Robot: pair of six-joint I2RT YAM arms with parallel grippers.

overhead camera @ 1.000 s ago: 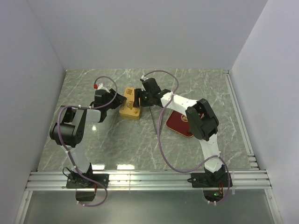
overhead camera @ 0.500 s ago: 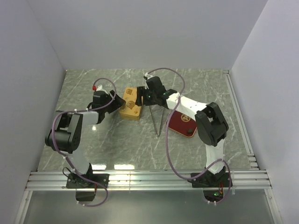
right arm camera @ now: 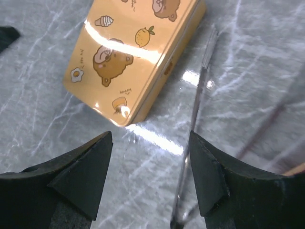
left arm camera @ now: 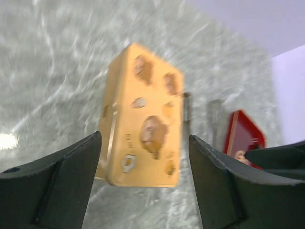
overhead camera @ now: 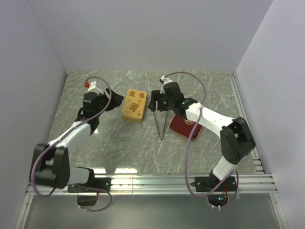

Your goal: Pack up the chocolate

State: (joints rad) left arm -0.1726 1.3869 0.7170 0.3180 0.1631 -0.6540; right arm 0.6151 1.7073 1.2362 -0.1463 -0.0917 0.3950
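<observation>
Both arms have drawn back from the gold tin (overhead camera: 134, 105), which they were crowding a second ago. The left arm has swung out to its own side and the right arm has stretched out flatter. The left gripper (left arm camera: 144, 140) now hangs a little way short of the tin, its fingers spread wide with nothing between them. The right gripper (right arm camera: 150, 138) is also spread wide and empty, above the bare table (overhead camera: 119, 143) near the tin's corner. The tin lies flat with its printed lid on. Metal tongs (overhead camera: 160, 125) lie on the table between the tin and the red tray (overhead camera: 183, 128), apart from both. A small dark piece shows on the red tray, but whether it is chocolate cannot be told. Whether any chocolate sits inside the closed tin cannot be told either.
</observation>
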